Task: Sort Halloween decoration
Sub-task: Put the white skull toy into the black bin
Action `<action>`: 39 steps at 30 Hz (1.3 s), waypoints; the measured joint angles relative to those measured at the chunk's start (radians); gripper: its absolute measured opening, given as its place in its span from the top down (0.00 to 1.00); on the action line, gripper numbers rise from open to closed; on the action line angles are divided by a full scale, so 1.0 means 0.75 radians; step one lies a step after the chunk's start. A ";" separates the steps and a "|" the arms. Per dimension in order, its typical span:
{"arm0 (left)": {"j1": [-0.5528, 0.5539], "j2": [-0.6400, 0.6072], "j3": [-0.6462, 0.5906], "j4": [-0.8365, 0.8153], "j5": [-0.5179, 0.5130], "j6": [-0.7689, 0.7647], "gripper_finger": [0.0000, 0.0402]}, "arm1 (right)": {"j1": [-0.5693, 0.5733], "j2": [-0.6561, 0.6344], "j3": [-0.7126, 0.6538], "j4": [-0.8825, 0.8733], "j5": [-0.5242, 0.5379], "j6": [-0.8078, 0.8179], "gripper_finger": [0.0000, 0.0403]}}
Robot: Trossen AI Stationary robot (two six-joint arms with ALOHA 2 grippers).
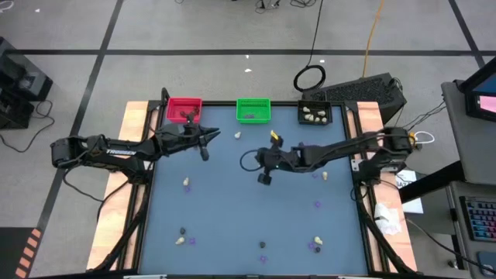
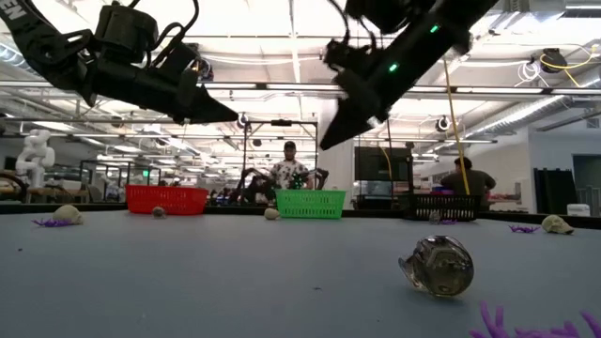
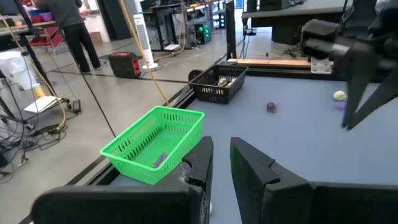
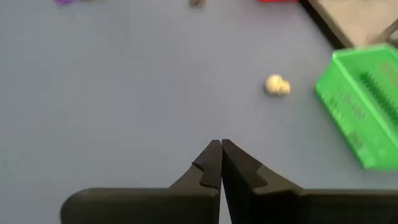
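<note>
- Right gripper [image 1: 262, 179] is hovering mid-table with fingers pressed together, carrying nothing.
- Left gripper [image 1: 211, 136] (fingers slightly parted; contents unclear) is hanging near the red bin [image 1: 184, 108].
- Likely seeking its next pick: the lumpy cream trinket [image 4: 277, 85] is lying toward eleven o'clock, beside the slatted green bin [image 1: 253, 110]; it needs opening, then lowering.

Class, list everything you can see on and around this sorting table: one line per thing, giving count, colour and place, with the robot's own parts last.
red bin: one, red, far edge, toward the left.
green bin: one, green, far edge, middle.
black bin: one, black, far edge, right; cream lumps inside.
cream lumps: several, cream-white, scattered on the table.
purple bits: several, purple, mostly near side.
dark lumps: a few, grey-black, near edge.
table: one, blue-grey top.
left gripper: slightly parted, by the red bin.
right gripper: shut, empty, mid-table.
</note>
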 joint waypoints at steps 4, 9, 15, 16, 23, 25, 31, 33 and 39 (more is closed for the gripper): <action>0.000 0.000 0.000 -0.001 0.070 0.000 0.87 | 0.055 -0.095 0.000 -0.199 -0.001 0.168 1.00; 0.000 0.001 0.000 -0.002 0.149 0.001 0.87 | 0.116 -0.204 0.001 -0.467 -0.037 0.438 1.00; 0.000 0.012 0.000 -0.001 0.152 0.001 0.87 | 0.120 -0.324 0.006 -0.785 -0.284 0.674 1.00; 0.000 0.014 0.000 -0.002 0.152 0.003 0.87 | 0.119 -0.338 0.009 -0.839 -0.310 0.717 1.00; 0.000 0.041 0.001 0.034 0.152 0.011 0.87 | 0.150 -0.377 0.009 -1.319 -0.375 1.192 0.91; 0.000 0.045 0.001 0.032 0.152 0.011 0.87 | 0.145 -0.368 0.001 -1.457 -0.370 1.356 0.85; 0.001 0.045 0.001 0.054 0.192 0.010 0.87 | 0.061 -0.366 -0.144 -1.493 -0.379 1.534 0.66; 0.000 0.045 0.001 0.057 0.222 0.011 0.87 | 0.014 -0.364 -0.211 -1.466 -0.404 1.527 0.61; 0.000 0.045 0.001 0.054 0.233 0.009 0.87 | -0.108 -0.380 -0.372 -1.338 -0.446 1.487 0.56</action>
